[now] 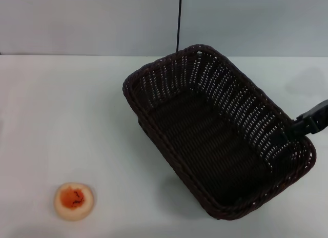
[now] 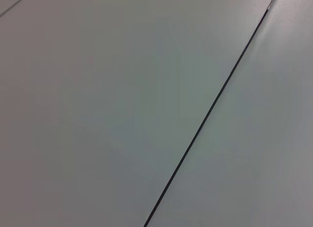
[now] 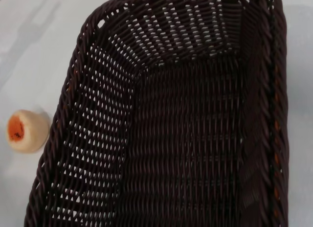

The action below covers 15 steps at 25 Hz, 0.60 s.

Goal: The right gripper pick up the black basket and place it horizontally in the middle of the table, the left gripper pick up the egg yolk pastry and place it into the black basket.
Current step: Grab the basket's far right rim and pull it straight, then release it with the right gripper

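Note:
The black basket [image 1: 215, 130] lies diagonally right of the middle of the white table [image 1: 61, 120], one short end toward the back and the other toward the front right. It looks slightly raised, with a shadow under its front-left side. My right gripper [image 1: 302, 127] reaches in from the right edge and is shut on the basket's right rim. The right wrist view looks down into the basket [image 3: 186, 139]. The egg yolk pastry [image 1: 74, 200] sits on the table at the front left, apart from the basket; it also shows in the right wrist view [image 3: 25, 130]. My left gripper is out of view.
A pale wall with a thin black vertical seam [image 1: 179, 22] stands behind the table. The left wrist view shows only a plain pale surface crossed by a thin black line [image 2: 210, 109].

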Each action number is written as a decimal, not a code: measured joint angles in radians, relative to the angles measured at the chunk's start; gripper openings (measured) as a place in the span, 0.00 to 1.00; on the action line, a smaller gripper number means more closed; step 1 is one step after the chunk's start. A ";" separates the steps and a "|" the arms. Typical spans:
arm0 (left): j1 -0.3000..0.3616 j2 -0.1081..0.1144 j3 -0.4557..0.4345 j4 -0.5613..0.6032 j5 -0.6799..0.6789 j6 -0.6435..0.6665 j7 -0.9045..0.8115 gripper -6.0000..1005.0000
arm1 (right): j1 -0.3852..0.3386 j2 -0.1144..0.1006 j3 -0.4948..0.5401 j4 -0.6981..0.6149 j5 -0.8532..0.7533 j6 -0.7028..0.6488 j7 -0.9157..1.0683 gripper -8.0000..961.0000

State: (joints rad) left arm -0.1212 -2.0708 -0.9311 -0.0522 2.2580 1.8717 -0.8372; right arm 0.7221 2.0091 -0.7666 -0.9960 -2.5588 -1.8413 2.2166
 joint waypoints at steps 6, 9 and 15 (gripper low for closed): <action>0.006 0.000 0.000 0.000 0.000 -0.004 -0.014 0.68 | -0.009 0.002 -0.004 0.011 0.000 0.021 0.001 0.79; 0.009 0.000 0.006 0.000 0.000 -0.008 -0.027 0.68 | -0.017 0.007 -0.010 0.016 0.000 0.036 0.000 0.79; 0.012 0.000 0.012 0.000 0.000 -0.012 -0.031 0.68 | -0.032 0.011 -0.031 0.026 -0.001 0.073 -0.002 0.79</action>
State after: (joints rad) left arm -0.1088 -2.0709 -0.9192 -0.0522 2.2580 1.8597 -0.8681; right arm 0.6905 2.0201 -0.7978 -0.9695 -2.5596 -1.7680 2.2147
